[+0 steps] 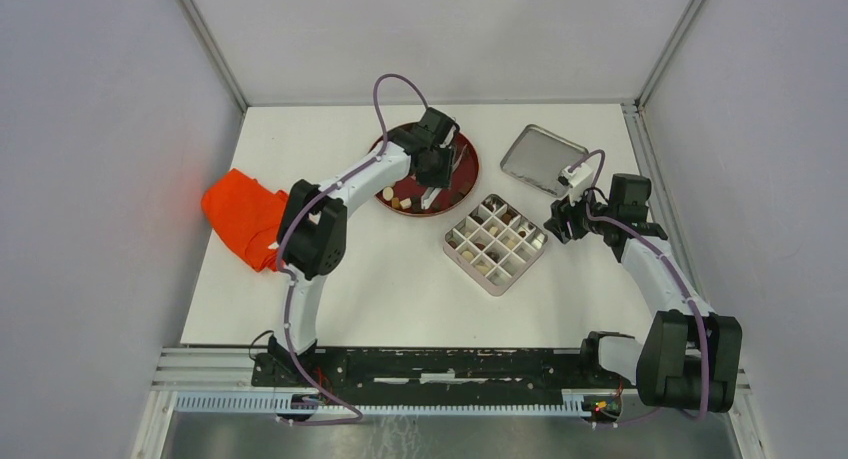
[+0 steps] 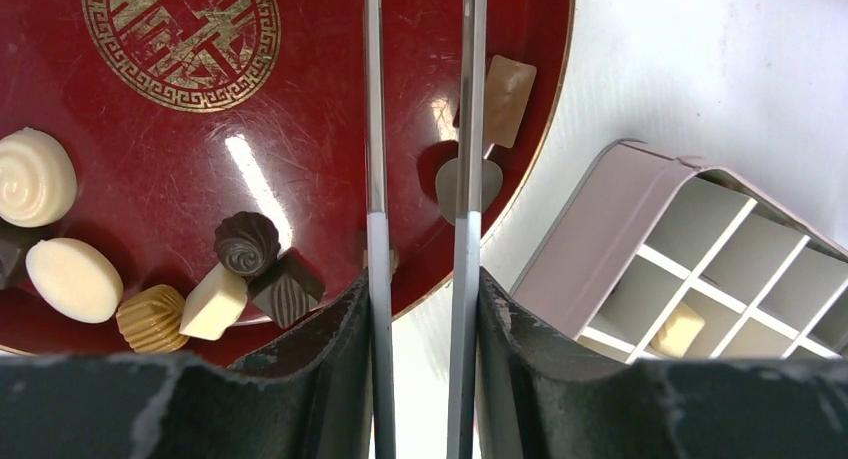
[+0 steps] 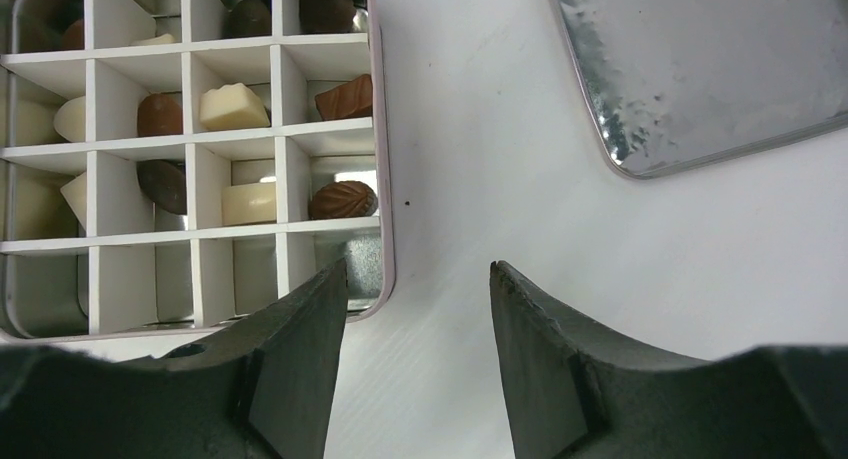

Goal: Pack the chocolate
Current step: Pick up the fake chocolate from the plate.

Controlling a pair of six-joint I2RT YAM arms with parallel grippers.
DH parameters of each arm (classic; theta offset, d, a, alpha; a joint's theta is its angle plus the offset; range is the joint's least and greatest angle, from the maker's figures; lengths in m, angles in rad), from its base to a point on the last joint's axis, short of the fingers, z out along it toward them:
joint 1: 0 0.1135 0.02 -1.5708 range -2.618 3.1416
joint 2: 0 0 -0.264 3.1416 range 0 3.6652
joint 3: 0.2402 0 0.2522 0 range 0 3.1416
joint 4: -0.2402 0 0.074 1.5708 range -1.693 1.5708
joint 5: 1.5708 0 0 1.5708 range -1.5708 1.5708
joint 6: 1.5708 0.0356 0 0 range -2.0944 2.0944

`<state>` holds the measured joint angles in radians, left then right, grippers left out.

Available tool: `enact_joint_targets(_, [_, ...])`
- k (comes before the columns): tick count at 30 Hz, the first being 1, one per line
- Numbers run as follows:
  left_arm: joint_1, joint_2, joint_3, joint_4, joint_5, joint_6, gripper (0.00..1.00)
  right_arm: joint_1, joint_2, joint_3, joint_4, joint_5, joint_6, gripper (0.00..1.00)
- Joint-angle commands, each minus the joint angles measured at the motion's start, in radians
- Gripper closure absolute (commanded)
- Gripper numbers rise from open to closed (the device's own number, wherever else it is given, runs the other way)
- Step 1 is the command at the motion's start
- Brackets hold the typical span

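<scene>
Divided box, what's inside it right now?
In the divided box, white and brown chocolates sit singly in many cells; the row nearest the right wrist camera looks empty. Far cells are cut off, and dividers hide some floors.

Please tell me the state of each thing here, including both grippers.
left gripper: shut on the tweezers, above the red plate.
right gripper: open, empty.
tweezers: held, arms apart.
box: open, partly filled with chocolate.
lid: off, lying beside the box.
red plate: holds some chocolate.
cloth: crumpled.
</scene>
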<state>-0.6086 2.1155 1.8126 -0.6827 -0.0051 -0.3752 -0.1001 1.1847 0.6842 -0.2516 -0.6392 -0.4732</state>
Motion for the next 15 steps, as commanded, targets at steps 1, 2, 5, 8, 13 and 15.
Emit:
enact_joint_targets(1, [-0.008,0.023,0.084,-0.021,-0.049,-0.013,0.58,-0.005,-0.02,0.043,0.005,-0.031,-0.013,0.4])
enact_joint_targets(2, [-0.01,0.029,0.091,-0.024,-0.049,-0.012,0.58,-0.004,-0.022,0.042,0.004,-0.03,-0.013,0.39])
enact_joint_targets(5, [-0.017,0.044,0.106,-0.029,-0.05,-0.011,0.58,-0.006,-0.025,0.041,0.006,-0.031,-0.013,0.39])
enact_joint_targets(8, [-0.022,0.056,0.117,-0.035,-0.051,-0.014,0.58,-0.006,-0.023,0.041,0.005,-0.033,-0.013,0.39])
enact_joint_targets(13, [-0.028,0.072,0.131,-0.035,-0.055,-0.023,0.58,-0.006,-0.023,0.041,0.004,-0.037,-0.015,0.39])
enact_joint_targets(15, [-0.031,0.079,0.14,-0.034,-0.058,-0.029,0.58,-0.007,-0.023,0.041,0.006,-0.036,-0.014,0.39])
